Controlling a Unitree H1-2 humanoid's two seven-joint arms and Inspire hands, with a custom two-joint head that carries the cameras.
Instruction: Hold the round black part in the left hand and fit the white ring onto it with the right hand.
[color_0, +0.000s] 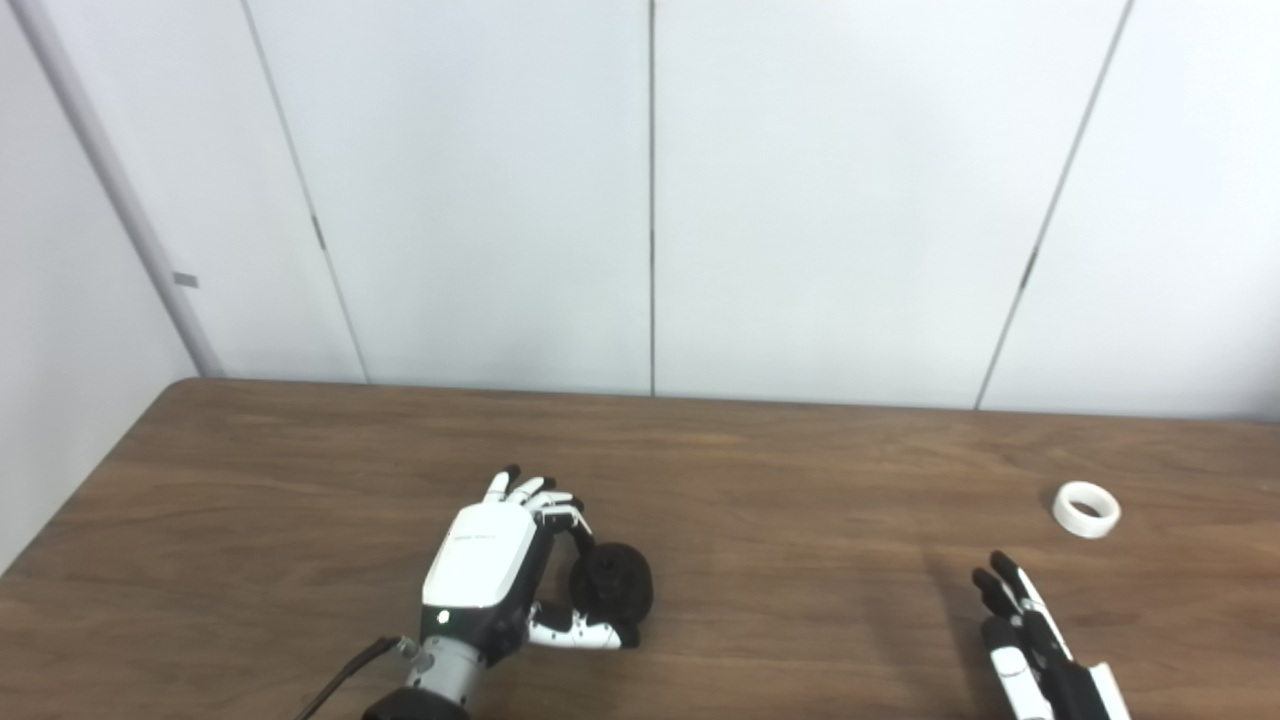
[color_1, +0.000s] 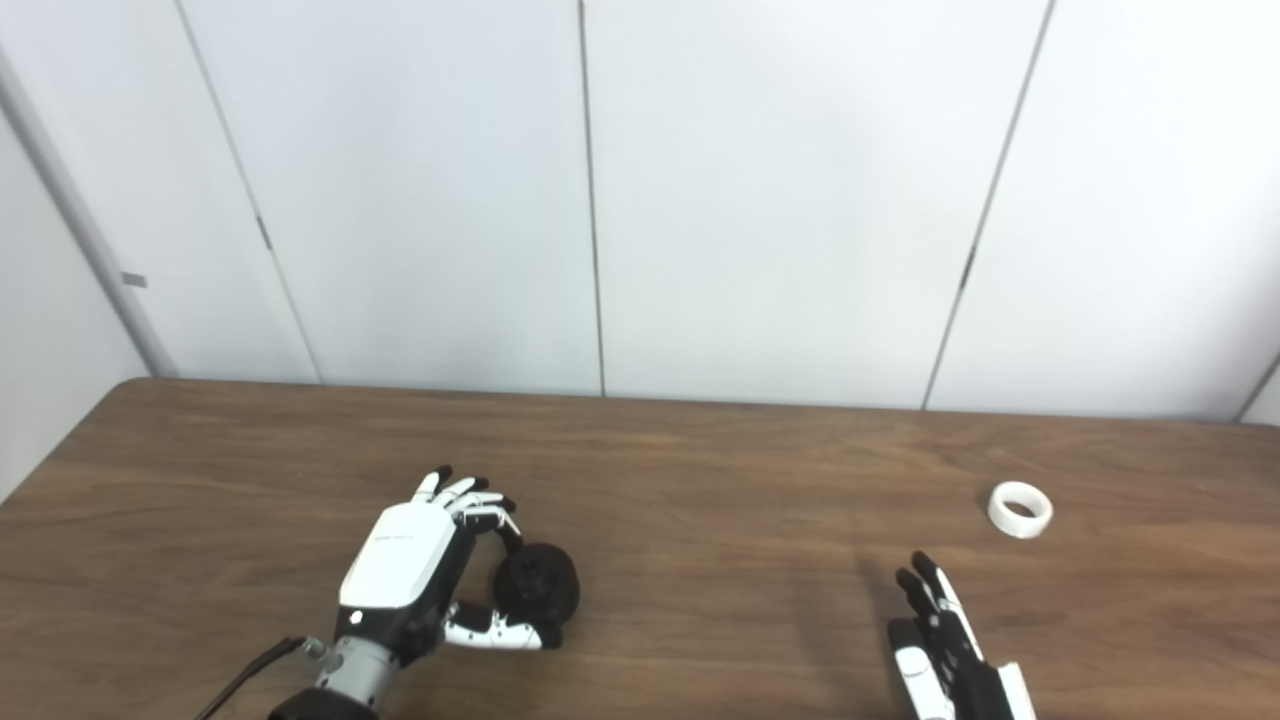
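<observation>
On the table, left hand seemingly grips black part; right hand (fingers spread) nears white ring.

The table is backed by a panelled wall along its far edge. The round part is located on the near left-centre of the table, enclosed between the fingers and thumb of the left hand, which is positioned directly to its left. The ring is found lying on the table at the far right, well apart from the part, with the right hand placed nearer the front edge, before the ring and slightly left of it, not touching it.
</observation>
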